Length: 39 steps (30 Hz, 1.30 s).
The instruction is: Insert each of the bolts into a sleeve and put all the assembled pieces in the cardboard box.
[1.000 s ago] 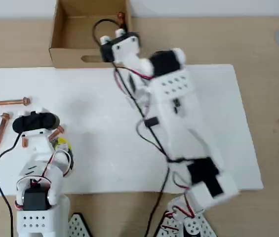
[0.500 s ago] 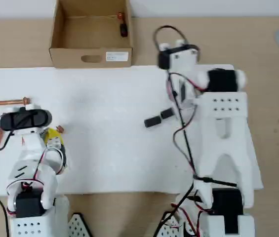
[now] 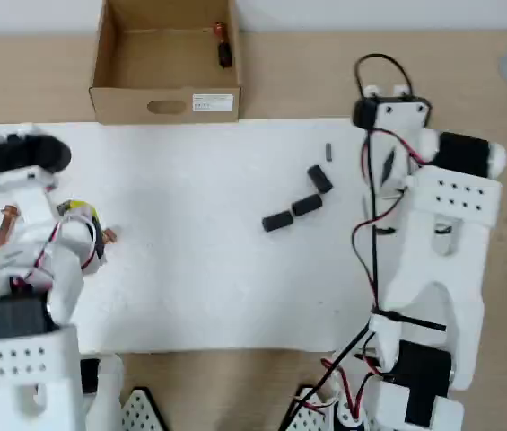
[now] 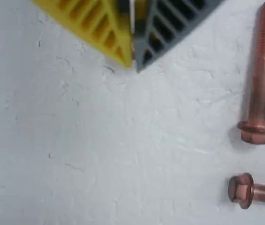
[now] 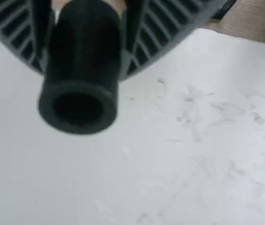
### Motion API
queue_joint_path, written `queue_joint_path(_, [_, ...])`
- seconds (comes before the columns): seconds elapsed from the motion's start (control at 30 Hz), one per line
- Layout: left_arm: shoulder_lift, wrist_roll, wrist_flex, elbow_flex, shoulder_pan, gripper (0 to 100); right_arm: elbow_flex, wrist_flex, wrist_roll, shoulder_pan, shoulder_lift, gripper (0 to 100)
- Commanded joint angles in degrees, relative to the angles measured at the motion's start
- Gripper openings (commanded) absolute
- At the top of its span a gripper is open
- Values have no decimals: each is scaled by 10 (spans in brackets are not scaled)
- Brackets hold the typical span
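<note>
Right gripper clamps a black plastic cylindrical sleeve near the white mat's edge. Left gripper, fingers pressed together, hangs beside two copper bolts. Three loose sleeves lie mid-mat. The brown cardboard box holds one assembled piece.

Bright, even light falls from above on the white foam mat. Soft, faint shadows edge the copper-coloured threaded bolt and the black cylindrical sleeve.

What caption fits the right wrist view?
Right gripper holds a black sleeve over the white mat.
</note>
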Motion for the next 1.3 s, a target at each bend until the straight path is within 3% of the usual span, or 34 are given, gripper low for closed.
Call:
queue_joint_path(0.0, [74,1,40,-77,-6,6,-1,-8,4,32,-26,10])
queue_joint_path(0.13, [153,-9,101,-135,-6,7,22,-25,16,64,-26,10])
queue_joint_path(0.6, [413,-227,209,-293,-69,55,65,-87,41,102,-29,10])
queue_joint_path(0.8, [524,-317,211,-306,-70,57,64,-91,40,100,-29,10])
queue_joint_path(1.0, [606,-354,215,-355,-70,112,64,-91,40,99,-29,10])
queue_joint_path(1.27, [680,-388,215,-405,-67,114,64,-91,40,99,-29,10])
